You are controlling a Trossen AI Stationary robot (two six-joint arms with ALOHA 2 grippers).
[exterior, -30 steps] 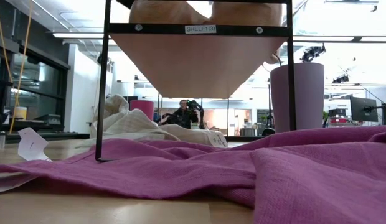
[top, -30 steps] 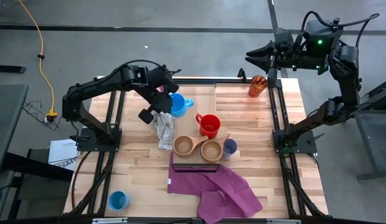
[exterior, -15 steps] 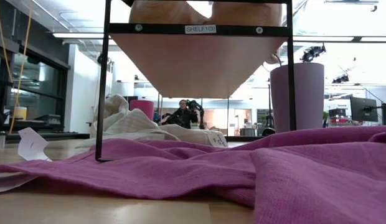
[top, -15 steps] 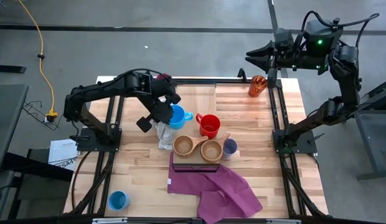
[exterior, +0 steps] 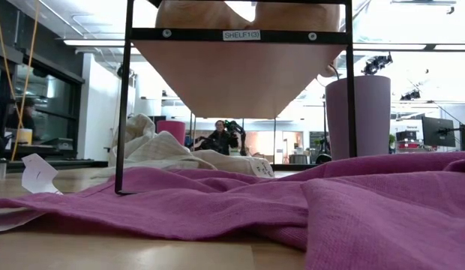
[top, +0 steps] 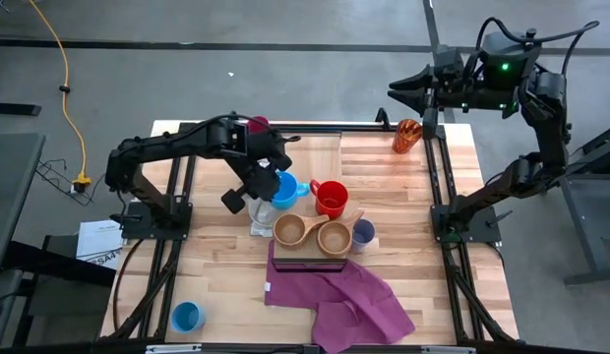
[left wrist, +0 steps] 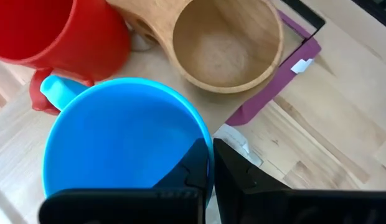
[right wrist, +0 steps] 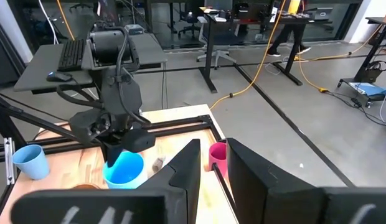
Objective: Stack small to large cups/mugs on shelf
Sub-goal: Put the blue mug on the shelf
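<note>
Two blue mugs [top: 284, 187] [top: 187, 317], two tan wooden cups [top: 289, 230] [top: 335, 237], one red mug [top: 331, 199], one lavender tumbler [top: 363, 233], one magenta tumbler [top: 257, 125], one orange-red tumbler [top: 406, 135], one shelf [exterior: 240, 71], one purple cloth [top: 344, 295].

i see a smooth, glossy plastic blue mug [left wrist: 124, 143] beside a matt wooden cup [left wrist: 227, 43] with visible grain. the table [top: 403, 197] is pale planked wood, and the purple cloth [exterior: 292, 202] looks soft and woven.

I'm seeing blue mug [left wrist: 118, 143] | red mug [top: 331, 199] | tan wooden cups [top: 288, 231] | purple cloth [top: 344, 295] | orange-red tumbler [top: 406, 136] | magenta tumbler [right wrist: 217, 155]
</note>
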